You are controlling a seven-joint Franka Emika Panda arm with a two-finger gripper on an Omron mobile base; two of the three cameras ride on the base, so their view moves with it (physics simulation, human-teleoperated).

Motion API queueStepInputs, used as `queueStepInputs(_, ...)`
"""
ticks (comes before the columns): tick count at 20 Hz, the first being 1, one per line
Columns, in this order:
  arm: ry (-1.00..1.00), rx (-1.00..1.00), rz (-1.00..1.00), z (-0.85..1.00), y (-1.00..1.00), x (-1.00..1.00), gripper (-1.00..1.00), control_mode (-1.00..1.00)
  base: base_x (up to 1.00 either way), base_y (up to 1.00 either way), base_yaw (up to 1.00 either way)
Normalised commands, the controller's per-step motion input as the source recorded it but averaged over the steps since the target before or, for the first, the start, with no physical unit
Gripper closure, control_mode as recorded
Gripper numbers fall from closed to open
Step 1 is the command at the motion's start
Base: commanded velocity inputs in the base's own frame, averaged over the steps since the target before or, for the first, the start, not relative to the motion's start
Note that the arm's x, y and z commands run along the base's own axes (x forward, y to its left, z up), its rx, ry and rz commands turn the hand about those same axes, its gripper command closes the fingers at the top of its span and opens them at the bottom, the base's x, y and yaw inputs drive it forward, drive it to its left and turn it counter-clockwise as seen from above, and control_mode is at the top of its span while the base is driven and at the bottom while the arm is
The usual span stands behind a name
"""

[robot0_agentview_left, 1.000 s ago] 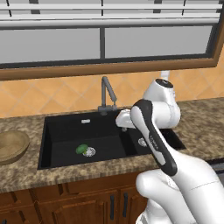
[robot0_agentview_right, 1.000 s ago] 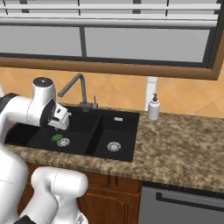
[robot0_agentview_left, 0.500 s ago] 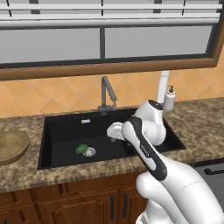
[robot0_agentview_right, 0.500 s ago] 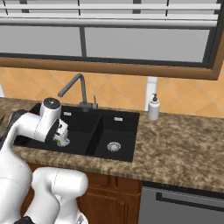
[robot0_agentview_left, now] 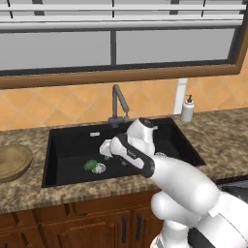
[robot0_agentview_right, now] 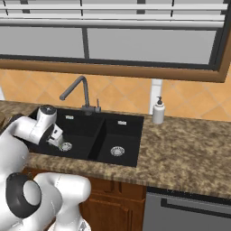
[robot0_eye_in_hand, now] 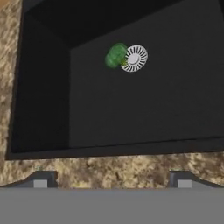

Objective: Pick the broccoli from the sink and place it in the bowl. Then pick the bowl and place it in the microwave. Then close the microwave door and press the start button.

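Gripper (robot0_eye_in_hand: 109,181) fully open and empty; broccoli (robot0_eye_in_hand: 115,56) ahead in the sink (robot0_eye_in_hand: 43,87), touching the drain (robot0_eye_in_hand: 135,57).

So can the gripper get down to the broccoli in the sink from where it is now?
Probably yes. The gripper is open above the sink, and the broccoli lies bare beside the drain with nothing over it.

Glossy white rounded arm (robot0_agentview_left: 179,179) links, thick and bulbous, joined by dark grey-black rings; a black circular cap behind the gripper's forearm
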Motion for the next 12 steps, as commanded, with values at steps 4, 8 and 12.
queueStepInputs(4,0.2,-0.08,0.0,-0.08,0.52,0.64,-1.0,-1.0,0.0,0.0,0.0)
queueStepInputs(8,0.09,-0.05,-0.02,-0.12,0.23,0.5,-1.0,-1.0,0.0,0.0,0.0)
queueStepInputs(12,0.01,-0.04,-0.04,-0.2,0.0,0.39,-1.0,-1.0,0.0,0.0,0.0)
